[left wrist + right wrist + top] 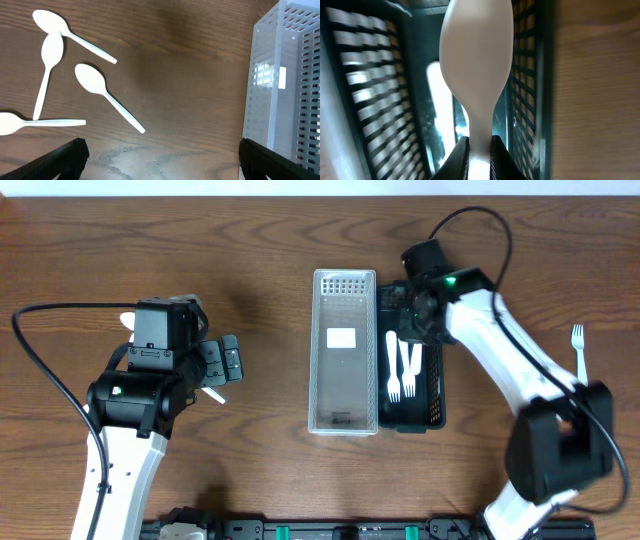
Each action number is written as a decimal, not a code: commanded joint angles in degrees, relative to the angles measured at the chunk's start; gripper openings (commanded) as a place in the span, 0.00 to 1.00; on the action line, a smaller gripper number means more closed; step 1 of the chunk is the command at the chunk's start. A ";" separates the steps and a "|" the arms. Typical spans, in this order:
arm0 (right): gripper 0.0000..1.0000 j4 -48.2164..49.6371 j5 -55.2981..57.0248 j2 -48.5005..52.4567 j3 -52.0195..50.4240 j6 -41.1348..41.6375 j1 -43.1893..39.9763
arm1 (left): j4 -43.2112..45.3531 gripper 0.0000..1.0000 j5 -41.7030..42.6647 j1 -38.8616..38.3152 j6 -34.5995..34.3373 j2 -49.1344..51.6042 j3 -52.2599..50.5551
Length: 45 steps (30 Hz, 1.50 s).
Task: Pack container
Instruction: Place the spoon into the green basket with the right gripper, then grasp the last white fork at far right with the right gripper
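A clear perforated container [343, 350] stands at the table's middle, and its wall [290, 85] also shows in the left wrist view. A black mesh container [436, 395] sits against its right side and holds two white forks [400, 370]. My right gripper [415, 320] hovers over the black container's far end, shut on a white plastic utensil [477, 55]. The utensil's rounded end shows, held roughly level over the black mesh [527, 100]. My left gripper [160, 160] is open above bare wood. Several white spoons [92, 80] lie ahead of it to the left.
One white fork [578, 345] lies alone on the wood at the far right. The left arm's body [140, 395] covers most of the spoons in the overhead view. A black rail [330, 530] runs along the table's near edge.
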 commanded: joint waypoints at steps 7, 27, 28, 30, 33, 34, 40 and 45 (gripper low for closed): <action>0.29 -0.33 -0.76 0.63 2.10 -5.90 0.09 | 0.92 0.98 -0.66 0.28 0.61 0.07 1.49; 0.89 -12.79 0.72 -3.63 18.34 -28.72 -33.55 | 1.99 0.98 -0.66 0.28 0.61 0.07 1.49; 0.89 -12.17 0.55 -2.51 18.34 -29.68 -36.17 | 1.99 0.98 -0.66 0.28 0.61 0.07 1.49; 0.89 -10.95 0.46 -0.37 18.34 -32.48 -40.44 | 1.99 0.98 -0.66 0.28 0.61 0.07 1.49; 0.89 -8.96 0.52 3.52 18.34 -34.91 -45.24 | 1.97 0.98 -0.66 0.28 0.61 0.07 1.49; 0.89 -8.46 0.55 4.87 18.34 -34.91 -46.38 | 1.97 0.98 -0.66 0.28 0.61 0.07 1.49; 0.86 -7.37 0.90 13.18 18.34 -36.72 -49.46 | 1.99 0.98 -0.66 0.28 0.61 0.07 1.49; 0.80 -6.88 -3.52 19.28 18.34 -40.92 -49.59 | 2.01 0.98 -0.66 0.28 0.61 0.07 1.49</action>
